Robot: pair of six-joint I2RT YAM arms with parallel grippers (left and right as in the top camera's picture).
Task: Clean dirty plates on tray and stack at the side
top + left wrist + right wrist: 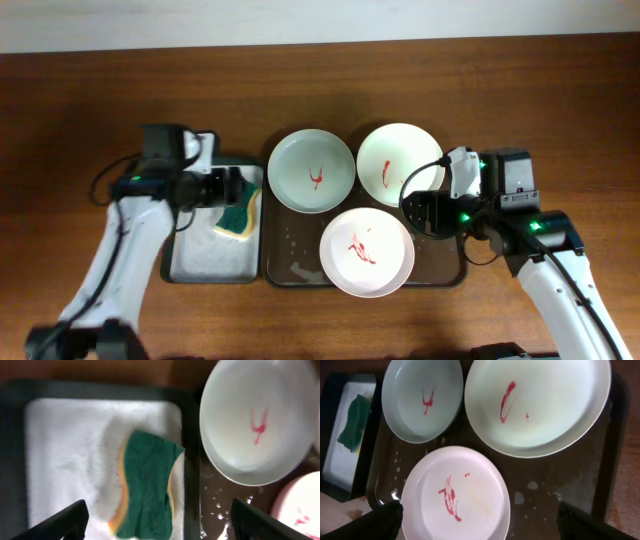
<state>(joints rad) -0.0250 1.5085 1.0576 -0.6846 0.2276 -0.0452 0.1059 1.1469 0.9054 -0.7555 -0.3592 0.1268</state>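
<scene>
We begin close to the robot. The left gripper (160, 521) hangs over the small tray (15, 460) with its fingers spread wide, and nothing is between them. Directly under it the sponge (147, 482) lies in white foam, green side up, on the right part of this tray. We judge that the wide opening is there so the fingers can come down on both sides of the sponge, because no plate can be wiped without it.

The right gripper (480, 517) is also wide open and holds nothing. It hovers over the right part of the dark tray (560, 475), above the plates. We think it waits here to steady or lift a plate when the sponge arrives.

The nearest plate is the front white plate (455, 495), with a red smear in its middle. It lies flat on the wet bottom of the dark tray, among drops and suds. Behind it, on the left, is the pale green plate (422, 397), and on the right is the second white plate (537, 402). Both carry a red streak. The three rims come very close together, but we cannot tell if they touch.

Beyond the trays the table (80, 100) has no stack of plates, so in our judgement the cleaning has not yet begun.
</scene>
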